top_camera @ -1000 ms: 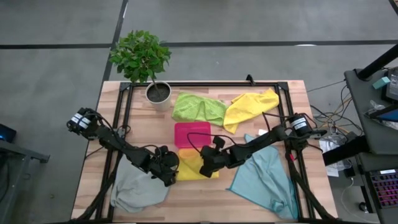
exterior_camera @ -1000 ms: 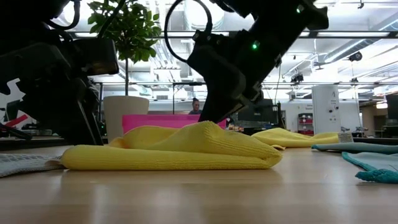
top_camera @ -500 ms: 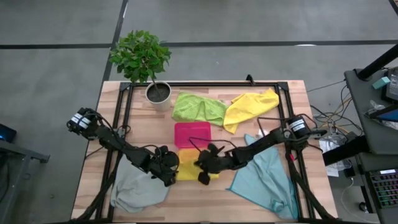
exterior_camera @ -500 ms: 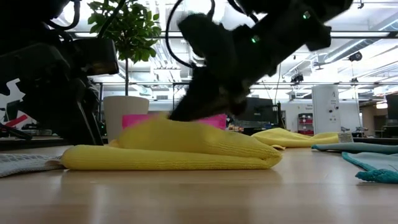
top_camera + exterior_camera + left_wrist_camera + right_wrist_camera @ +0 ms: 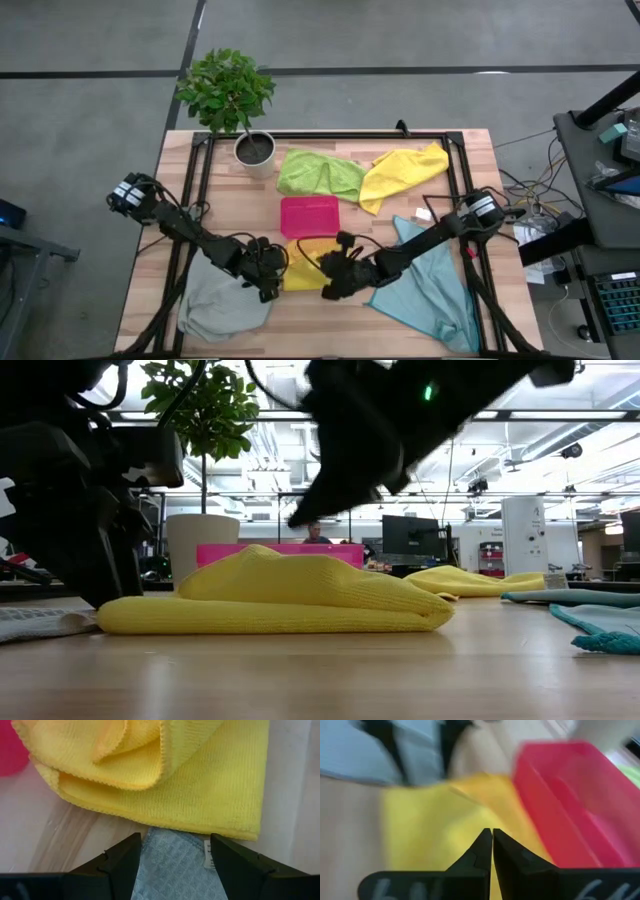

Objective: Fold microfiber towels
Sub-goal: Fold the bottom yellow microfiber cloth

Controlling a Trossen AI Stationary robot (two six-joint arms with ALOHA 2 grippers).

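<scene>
A folded yellow towel (image 5: 303, 266) lies flat on the table in front of the pink tray (image 5: 309, 215); it also shows in the low view (image 5: 280, 598). My left gripper (image 5: 172, 865) is open at the towel's left edge. Its fingers stand on either side of a corner of the grey towel (image 5: 222, 305), which lies flat. My right gripper (image 5: 492, 847) is shut and empty, just above the yellow towel's right part (image 5: 340, 460). A lime towel (image 5: 320, 172), a second yellow towel (image 5: 405, 170) and a teal towel (image 5: 428, 282) lie unfolded.
A potted plant (image 5: 250, 140) stands at the far left corner. The dark frame rails (image 5: 330, 136) run round the table. Bare wood shows along the near edge (image 5: 320, 330) and at the left (image 5: 230, 210).
My right gripper has swept over the yellow towel toward the table's left and near edge, then risen clear of it. The hump in the towel's upper layer has shifted toward the left.
</scene>
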